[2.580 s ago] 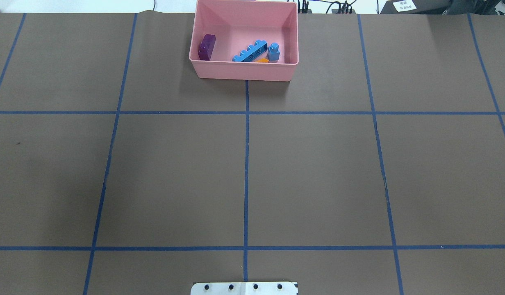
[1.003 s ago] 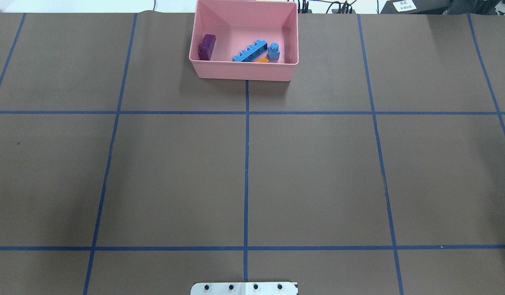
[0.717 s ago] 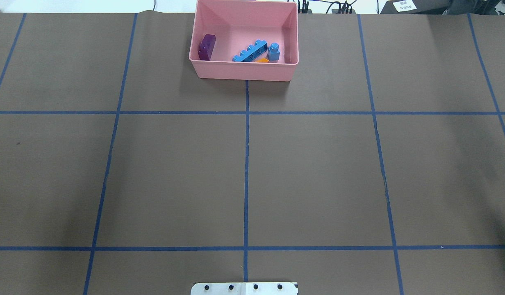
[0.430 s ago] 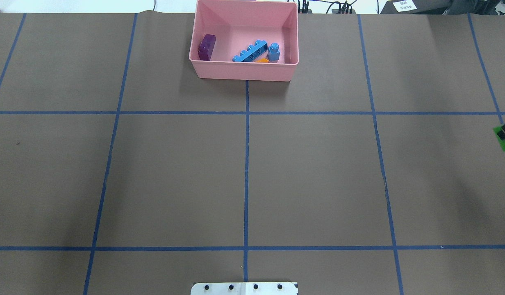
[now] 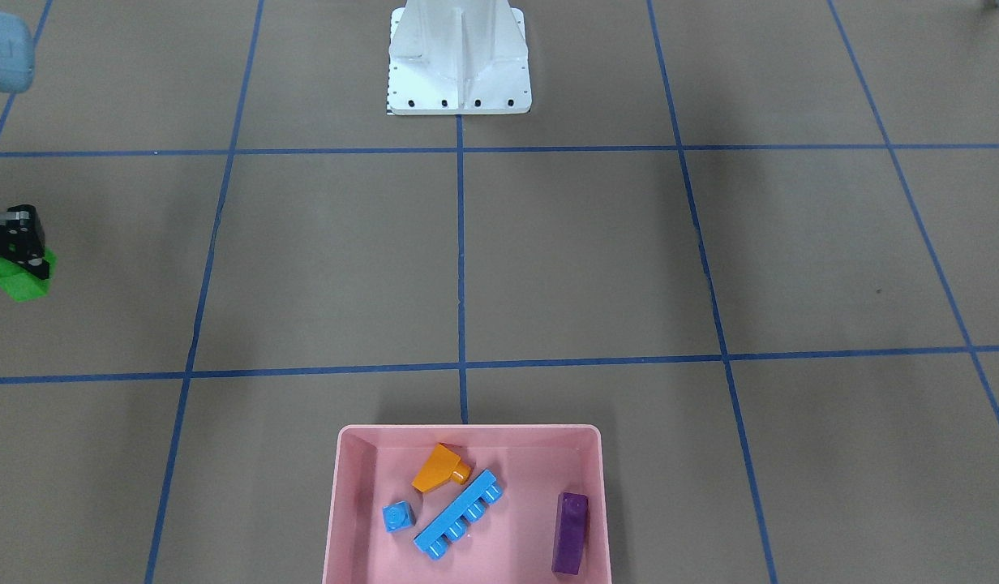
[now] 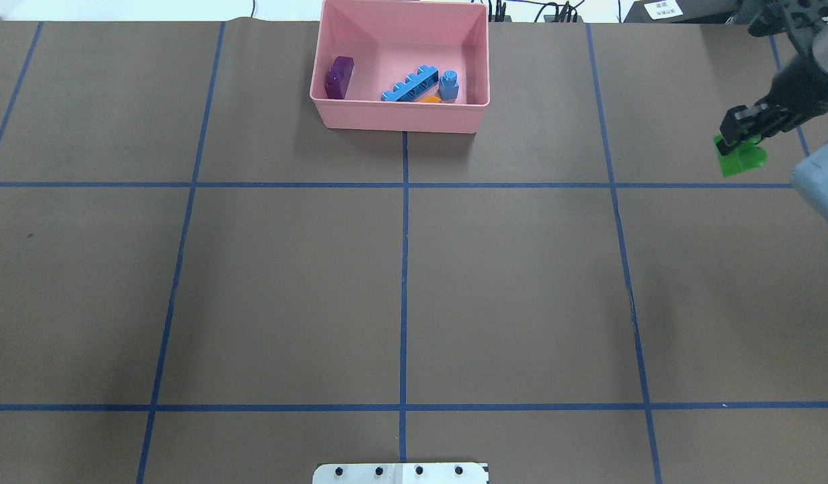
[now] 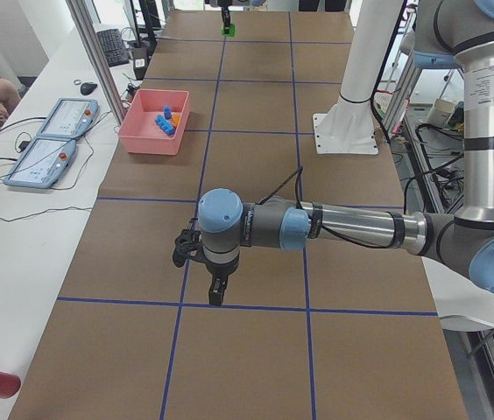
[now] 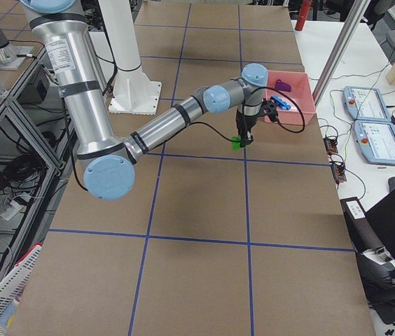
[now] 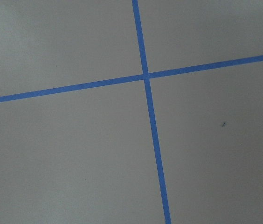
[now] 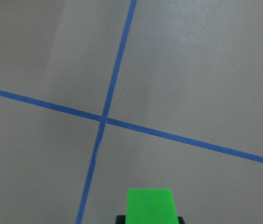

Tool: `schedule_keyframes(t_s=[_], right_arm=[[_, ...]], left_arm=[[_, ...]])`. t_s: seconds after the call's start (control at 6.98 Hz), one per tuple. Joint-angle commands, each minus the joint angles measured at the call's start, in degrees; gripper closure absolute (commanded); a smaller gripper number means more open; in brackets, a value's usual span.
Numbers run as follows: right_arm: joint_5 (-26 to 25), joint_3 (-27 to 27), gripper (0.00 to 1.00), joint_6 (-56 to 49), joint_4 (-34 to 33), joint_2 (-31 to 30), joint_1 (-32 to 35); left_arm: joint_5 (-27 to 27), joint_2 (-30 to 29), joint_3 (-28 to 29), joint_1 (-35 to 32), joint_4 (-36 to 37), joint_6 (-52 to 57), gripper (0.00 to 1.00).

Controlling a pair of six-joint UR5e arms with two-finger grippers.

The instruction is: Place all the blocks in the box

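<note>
My right hand [image 6: 735,140]: clenched on the green brick [image 6: 742,160], over the desk [image 6: 521,282], well apart from the pink box [image 6: 400,121].
In the box: purple brick [image 6: 339,76], blue strip [image 6: 409,85], blue cube [image 6: 448,85], orange brick [image 6: 430,99].
In between: only blue tape lines [image 6: 609,185], I see.
My left hand [image 7: 217,293]: empty; cannot tell if its grip is open or closed.

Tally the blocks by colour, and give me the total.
Blue: 2, the blue cube and the blue strip
Orange: 1, the orange block
Purple: 1, the purple block
Green: 1, the green block, held by the right gripper
Total: 5
</note>
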Motion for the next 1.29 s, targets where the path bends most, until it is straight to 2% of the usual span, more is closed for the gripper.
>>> schedule_keyframes(t_s=[0.0, 0.29, 0.43, 0.72, 0.86, 1.0, 1.15], right_arm=[[-0.5, -9.4, 1.0, 11.4, -0.1, 15.6, -4.3], [-4.1, -27.6, 1.0, 21.0, 0.6, 33.7, -8.3], [-6.4, -36.1, 1.0, 22.8, 1.8, 40.6, -9.5], [-8.2, -50.0, 1.0, 31.1, 18.5, 46.3, -10.7], [-11.4, -58.8, 1.0, 35.1, 25.9, 51.0, -12.2], [-15.0, -66.4, 1.0, 37.3, 30.0, 55.9, -14.0], [-17.8, -70.2, 1.0, 44.0, 33.3, 58.4, -15.8]], left_arm=[[-0.1, 0.0, -0.1, 0.1, 0.0, -0.4, 0.0], [-0.2, 0.4, -0.1, 0.1, -0.1, -0.4, 0.0], [-0.2, 0.4, -0.1, 0.1, -0.1, -0.4, 0.0], [-0.2, 0.4, 0.0, 0.1, -0.1, -0.4, 0.0], [-0.2, 0.4, 0.1, 0.1, -0.1, -0.4, 0.0], [-0.3, 0.4, -0.1, 0.1, -0.1, -0.4, 0.0], [-0.3, 0.4, -0.1, 0.1, -0.1, -0.4, 0.0]])
